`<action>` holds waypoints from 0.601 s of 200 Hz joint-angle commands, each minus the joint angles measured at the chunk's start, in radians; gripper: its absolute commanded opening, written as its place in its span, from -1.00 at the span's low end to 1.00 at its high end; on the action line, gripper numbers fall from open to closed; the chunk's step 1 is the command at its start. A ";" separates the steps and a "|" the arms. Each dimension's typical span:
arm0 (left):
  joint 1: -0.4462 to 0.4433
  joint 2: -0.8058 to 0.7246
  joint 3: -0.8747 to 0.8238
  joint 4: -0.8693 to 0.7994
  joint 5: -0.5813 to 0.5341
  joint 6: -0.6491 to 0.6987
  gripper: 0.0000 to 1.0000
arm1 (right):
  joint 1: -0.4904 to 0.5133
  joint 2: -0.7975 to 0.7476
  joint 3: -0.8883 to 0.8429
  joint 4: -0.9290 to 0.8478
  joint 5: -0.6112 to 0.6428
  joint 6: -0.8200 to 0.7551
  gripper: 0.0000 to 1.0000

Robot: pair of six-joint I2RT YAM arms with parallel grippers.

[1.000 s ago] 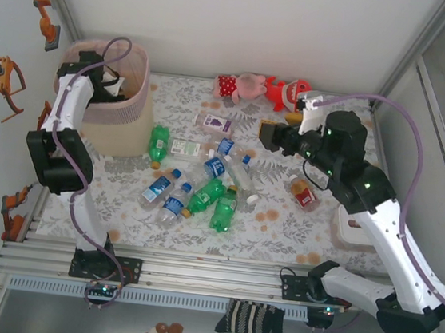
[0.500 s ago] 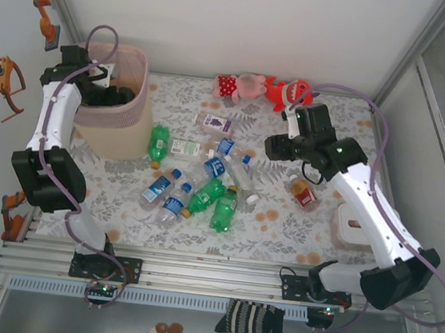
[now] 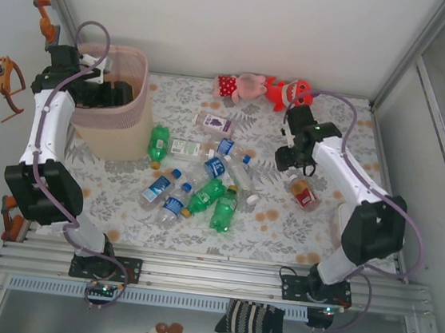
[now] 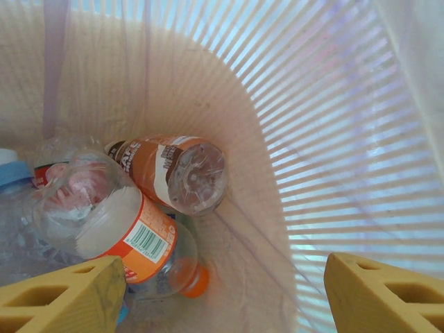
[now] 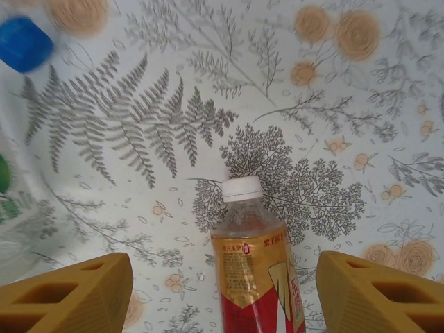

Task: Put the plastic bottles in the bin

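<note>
Two arms work over a flowered table (image 3: 280,229), each at a different end of the job. Largest on the table is the pink bin (image 3: 139,85), in the far left corner. The left gripper (image 3: 106,93) hangs down inside the bin, a spot that suits letting a bottle fall. Its wrist camera shows the yellow fingers (image 4: 62,295) spread wide with nothing between them. That view also shows what the overhead camera cannot: a brown bottle (image 4: 173,173) and an orange-labelled bottle (image 4: 125,232) lying on the bin's floor.

Right of the bin, about eight loose bottles (image 3: 205,195) lie flat and scattered, not yet collected. Farther right of the bin, beyond that scatter, a red-labelled bottle (image 3: 304,193) lies alone. The right gripper (image 3: 294,155) hovers over it. From overhead the arm hides the jaws. The right wrist camera shows them standing wide, one on each side of the bottle and clear of it, probably lined up for a grasp.
</note>
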 commanded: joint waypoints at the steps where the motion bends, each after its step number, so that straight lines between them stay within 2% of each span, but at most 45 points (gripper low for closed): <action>1: 0.010 -0.031 -0.012 0.022 0.050 -0.012 0.51 | -0.003 0.081 0.025 -0.037 0.051 -0.041 0.35; 53: 0.013 -0.040 -0.014 0.024 0.064 -0.014 0.51 | -0.023 0.277 0.098 -0.082 0.094 -0.087 0.24; 120: 0.016 -0.047 -0.019 0.033 0.064 -0.018 0.51 | -0.061 0.388 0.129 -0.084 0.075 -0.115 0.08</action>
